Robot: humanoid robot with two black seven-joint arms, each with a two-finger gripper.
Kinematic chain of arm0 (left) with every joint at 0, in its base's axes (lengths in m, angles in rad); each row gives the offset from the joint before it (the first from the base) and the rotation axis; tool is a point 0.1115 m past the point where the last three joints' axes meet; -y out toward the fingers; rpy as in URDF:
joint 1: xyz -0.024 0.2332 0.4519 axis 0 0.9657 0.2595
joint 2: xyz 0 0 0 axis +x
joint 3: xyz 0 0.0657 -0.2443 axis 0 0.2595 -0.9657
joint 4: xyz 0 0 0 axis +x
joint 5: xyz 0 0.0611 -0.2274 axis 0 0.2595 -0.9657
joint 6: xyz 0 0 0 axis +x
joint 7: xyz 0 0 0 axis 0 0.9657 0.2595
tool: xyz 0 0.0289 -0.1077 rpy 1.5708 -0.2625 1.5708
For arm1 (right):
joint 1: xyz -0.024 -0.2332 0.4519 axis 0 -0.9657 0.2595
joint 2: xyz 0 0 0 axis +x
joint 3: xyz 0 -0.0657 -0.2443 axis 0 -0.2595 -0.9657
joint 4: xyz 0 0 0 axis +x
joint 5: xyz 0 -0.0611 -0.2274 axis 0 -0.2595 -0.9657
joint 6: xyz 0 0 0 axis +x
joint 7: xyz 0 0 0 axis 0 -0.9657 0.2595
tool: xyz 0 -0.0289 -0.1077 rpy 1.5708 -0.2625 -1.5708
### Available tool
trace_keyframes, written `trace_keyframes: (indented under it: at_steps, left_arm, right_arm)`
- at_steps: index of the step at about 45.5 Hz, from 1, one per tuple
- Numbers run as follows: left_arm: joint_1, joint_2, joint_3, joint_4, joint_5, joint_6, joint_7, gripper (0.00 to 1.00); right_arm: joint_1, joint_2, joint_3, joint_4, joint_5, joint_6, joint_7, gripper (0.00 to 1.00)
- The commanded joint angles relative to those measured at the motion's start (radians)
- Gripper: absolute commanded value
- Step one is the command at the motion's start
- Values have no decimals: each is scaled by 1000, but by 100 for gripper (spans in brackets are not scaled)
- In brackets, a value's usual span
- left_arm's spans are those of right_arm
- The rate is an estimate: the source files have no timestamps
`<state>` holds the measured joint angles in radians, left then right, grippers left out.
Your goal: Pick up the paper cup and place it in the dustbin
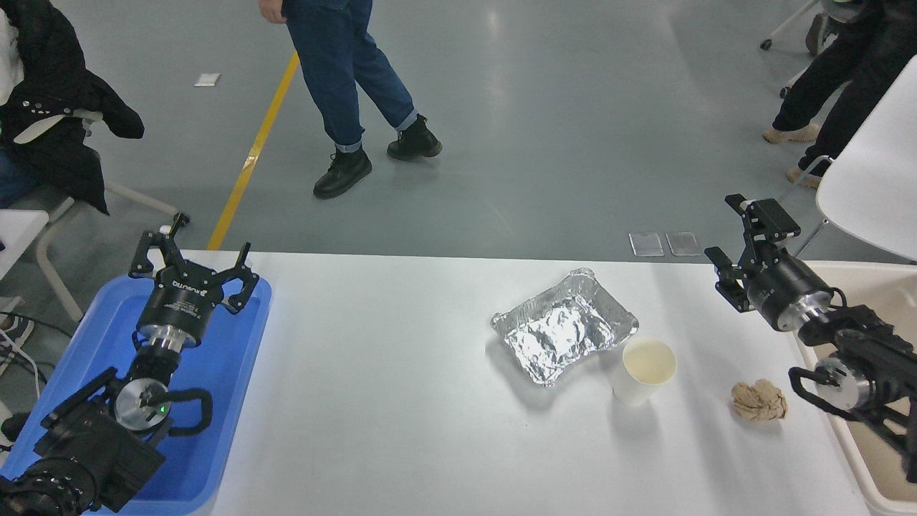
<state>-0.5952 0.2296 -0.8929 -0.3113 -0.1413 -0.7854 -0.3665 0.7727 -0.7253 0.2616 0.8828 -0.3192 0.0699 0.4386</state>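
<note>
The white paper cup (644,371) stands upright on the white table (401,401), right of centre, touching the near right corner of a crumpled silver foil tray (564,324). The beige dustbin (867,451) stands at the right edge, partly hidden by my right arm. My right gripper (738,231) is open and empty, raised near the table's far right edge, up and to the right of the cup. My left gripper (195,256) is open and parked over the blue tray (208,387) at the lower left.
A tan crumpled paper ball (759,400) lies right of the cup, close to the dustbin. A person (344,79) walks on the floor beyond the table. A white chair (870,179) stands at the far right.
</note>
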Motion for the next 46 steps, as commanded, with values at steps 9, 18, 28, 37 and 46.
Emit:
trace_keyframes:
  at_steps: [9, 18, 28, 37, 46]
  left_arm:
    - [0, 0, 0, 0, 0, 0, 1, 100]
    - [-2, -1, 0, 0, 0, 0, 3, 100]
    - [0, 0, 0, 0, 0, 0, 1, 100]
    - [0, 0, 0, 0, 0, 0, 1, 100]
    - [0, 0, 0, 1, 0, 0, 0, 100]
  right_arm:
    - [726, -50, -1163, 59, 20, 100, 0, 100]
    - [1026, 105, -1560, 182, 29, 339, -4, 100]
    - [1241, 237, -1765, 188, 26, 715, -8, 100]
    - [1335, 366, -1753, 215, -24, 715, -14, 100]
    - [1453, 435, -1687, 280, -55, 715, -14, 100]
